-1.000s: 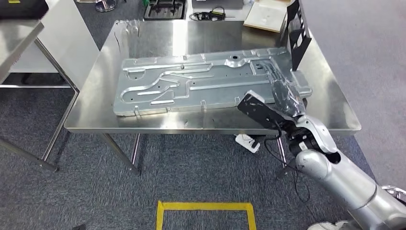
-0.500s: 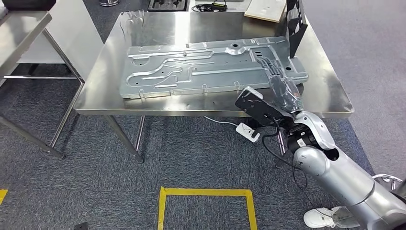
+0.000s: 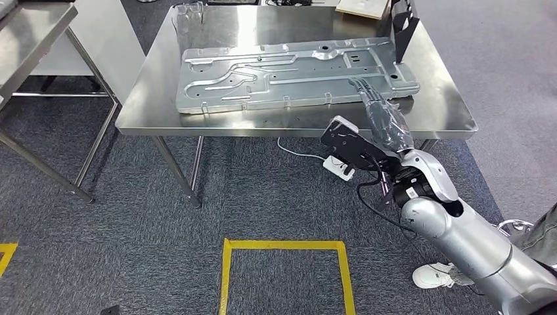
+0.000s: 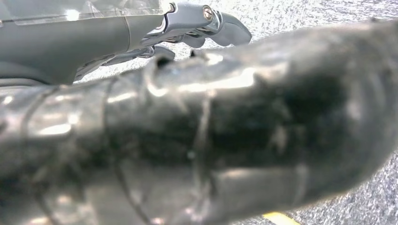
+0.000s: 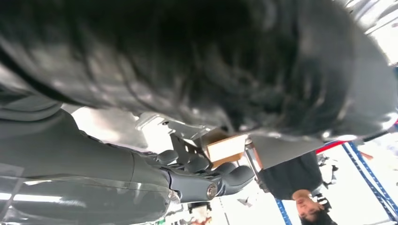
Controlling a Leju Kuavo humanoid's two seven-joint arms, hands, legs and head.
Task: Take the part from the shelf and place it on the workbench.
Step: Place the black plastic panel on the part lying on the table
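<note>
On the workbench (image 3: pixel 453 118): the part (image 3: pixel 295 72), a long stamped metal sheet, lies flat, its near right corner just to the right of the right hand's fingers.
Right hand: stretched forward just left of that corner with fingers out straight, fingertips at or over the sheet's edge; I cannot tell whether they touch it. It grips nothing I can see.
Left hand (image 4: pixel 141 37): seen close in its wrist view, over grey carpet, fingers open with nothing in them.
Handling: the sheet looks stiff but thin, likely awkward more than heavy, with smooth slippery faces and sharp edges. I judge a long edge or one of the pressed ribs the best hold, and two hands safer than one, since a corner grip would let it swing.
Nearby: a black bracket (image 3: pixel 402 26) stands beyond the right hand; a person's shoe (image 3: pixel 437 275) shows beside the arm.
Change: the whole view has slid, the bench now farther up the frame, so the camera moved; the part keeps its place on the bench.
</note>
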